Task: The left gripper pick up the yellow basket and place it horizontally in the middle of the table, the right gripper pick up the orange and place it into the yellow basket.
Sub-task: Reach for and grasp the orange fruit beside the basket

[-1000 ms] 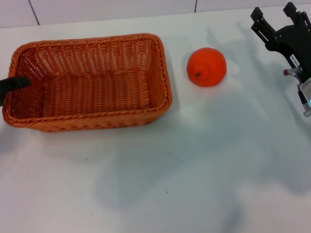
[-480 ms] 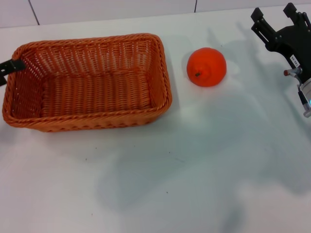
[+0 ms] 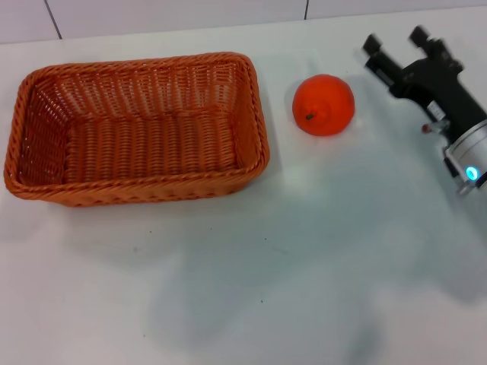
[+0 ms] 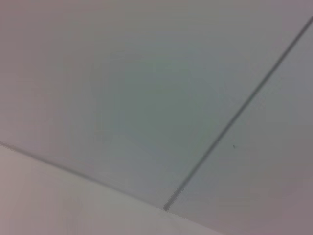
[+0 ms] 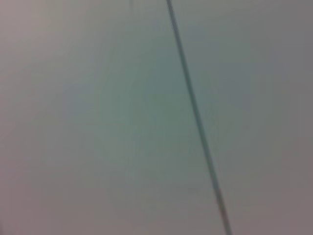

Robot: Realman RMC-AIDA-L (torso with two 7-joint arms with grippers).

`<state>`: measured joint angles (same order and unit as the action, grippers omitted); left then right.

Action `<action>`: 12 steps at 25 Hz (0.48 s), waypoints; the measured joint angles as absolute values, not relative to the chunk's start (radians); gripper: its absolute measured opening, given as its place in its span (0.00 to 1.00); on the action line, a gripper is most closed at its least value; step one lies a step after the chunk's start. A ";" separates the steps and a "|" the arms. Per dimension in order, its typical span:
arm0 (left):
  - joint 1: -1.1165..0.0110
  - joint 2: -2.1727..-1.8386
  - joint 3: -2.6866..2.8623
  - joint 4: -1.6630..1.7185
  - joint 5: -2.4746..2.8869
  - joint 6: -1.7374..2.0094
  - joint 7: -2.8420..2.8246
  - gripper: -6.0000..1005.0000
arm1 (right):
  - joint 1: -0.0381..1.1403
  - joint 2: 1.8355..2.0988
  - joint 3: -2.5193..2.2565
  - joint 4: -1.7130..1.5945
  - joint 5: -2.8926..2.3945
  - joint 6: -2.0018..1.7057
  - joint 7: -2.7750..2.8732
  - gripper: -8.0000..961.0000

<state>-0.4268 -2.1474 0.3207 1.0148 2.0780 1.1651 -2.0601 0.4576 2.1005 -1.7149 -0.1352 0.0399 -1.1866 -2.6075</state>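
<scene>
The basket (image 3: pixel 137 129), orange-brown wicker, lies lengthwise across the left half of the white table (image 3: pixel 304 251), and nothing is in it. The orange (image 3: pixel 324 104) sits on the table just right of the basket. My right gripper (image 3: pixel 397 47), a black claw with a silver wrist and blue light, is open at the far right, a little right of the orange and apart from it. My left gripper is out of view. Both wrist views show only pale panelled surface.
A white tiled wall (image 3: pixel 175 14) runs along the table's far edge. The table's front half is bare white surface.
The left gripper's black finger, at the basket's left rim before, has withdrawn out of view. The right gripper has moved left toward the orange and tilted.
</scene>
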 joint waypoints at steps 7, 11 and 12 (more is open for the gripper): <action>-0.399 -2.161 0.321 0.996 1.932 1.130 -1.899 0.92 | 0.472 2.105 -1.715 -0.138 -0.110 -1.079 -2.511 0.97; -0.384 -2.161 0.321 0.955 1.818 1.133 -1.775 0.92 | 0.477 2.103 -1.715 -0.139 -0.153 -1.044 -2.479 0.97; -0.382 -2.161 0.320 0.944 1.796 1.135 -1.750 0.92 | 0.478 2.103 -1.715 -0.139 -0.155 -1.035 -2.477 0.97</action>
